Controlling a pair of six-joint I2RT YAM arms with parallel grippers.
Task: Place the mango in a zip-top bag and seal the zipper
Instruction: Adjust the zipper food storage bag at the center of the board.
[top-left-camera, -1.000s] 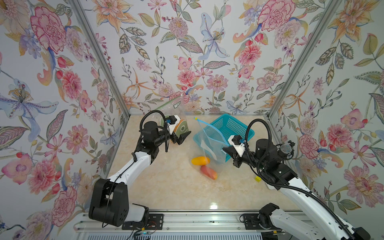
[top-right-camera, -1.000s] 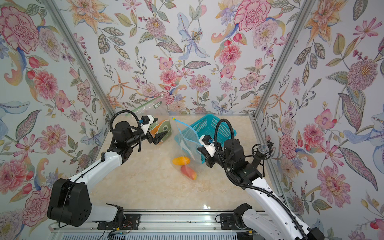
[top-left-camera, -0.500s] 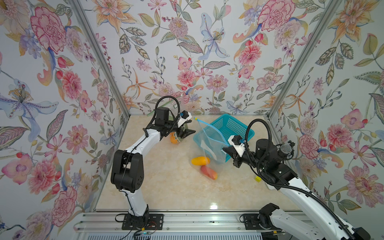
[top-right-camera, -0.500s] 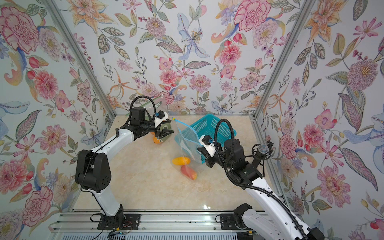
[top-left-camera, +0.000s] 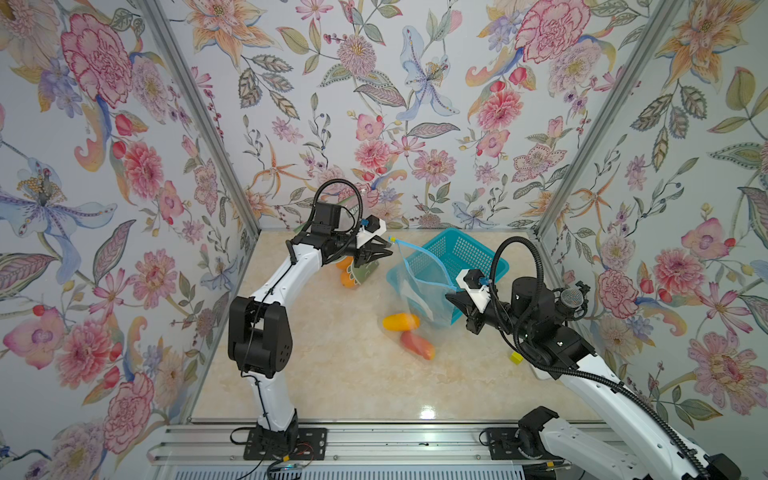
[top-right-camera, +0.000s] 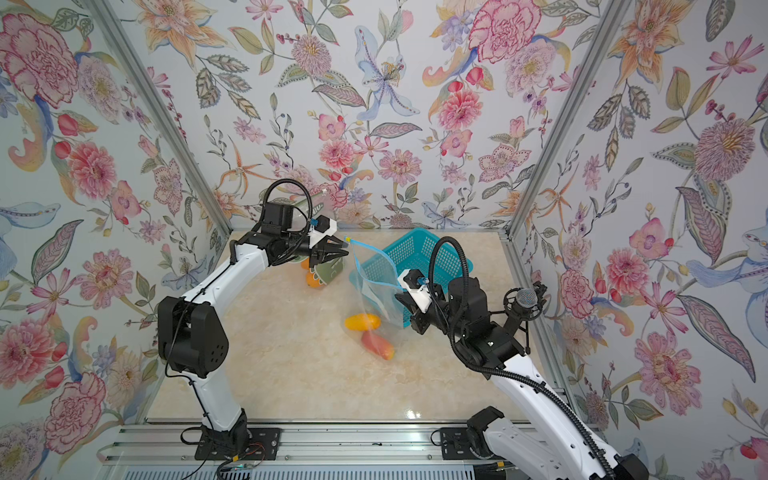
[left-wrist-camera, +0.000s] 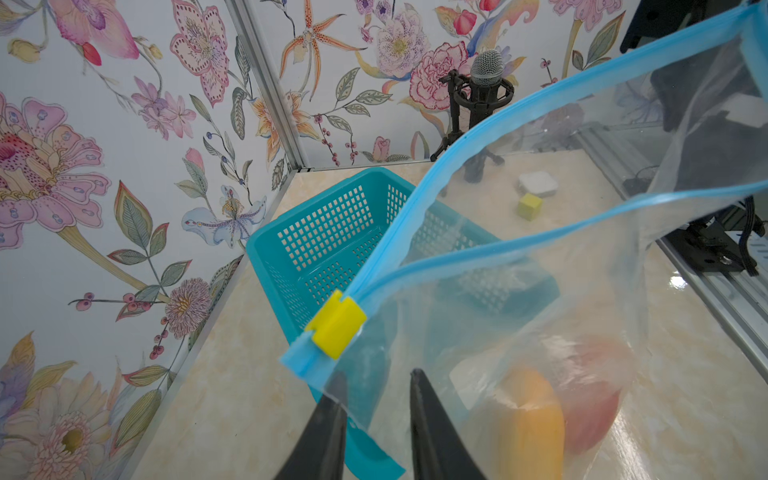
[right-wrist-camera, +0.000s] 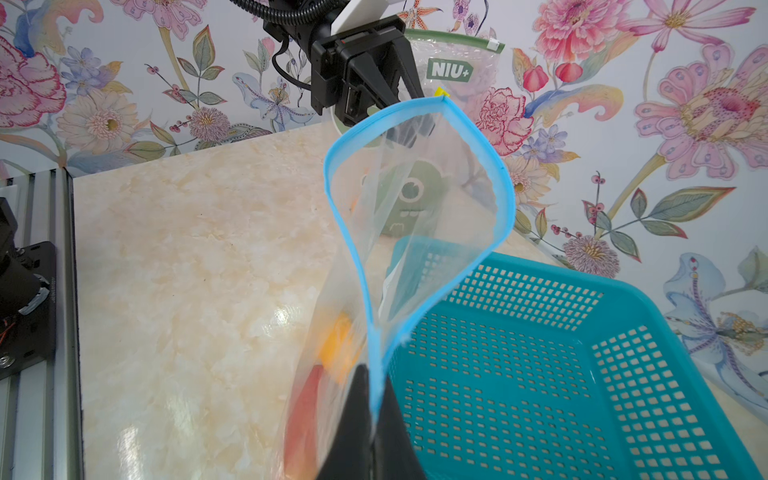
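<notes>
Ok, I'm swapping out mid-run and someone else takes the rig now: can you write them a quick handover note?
Right gripper: shut on the zipper end of the zip-top bag, holding it up, mouth open.
Left gripper: fingers apart, straddling the bag's edge just below the yellow slider, not pinching it.
Yellow mango: at the bag's bottom, seen through the film; inside or behind, cannot tell. Red fruit on the table beside it.
Done: bag held open. Left: confirm the mango is inside, then run the slider along the zipper to seal.
</notes>
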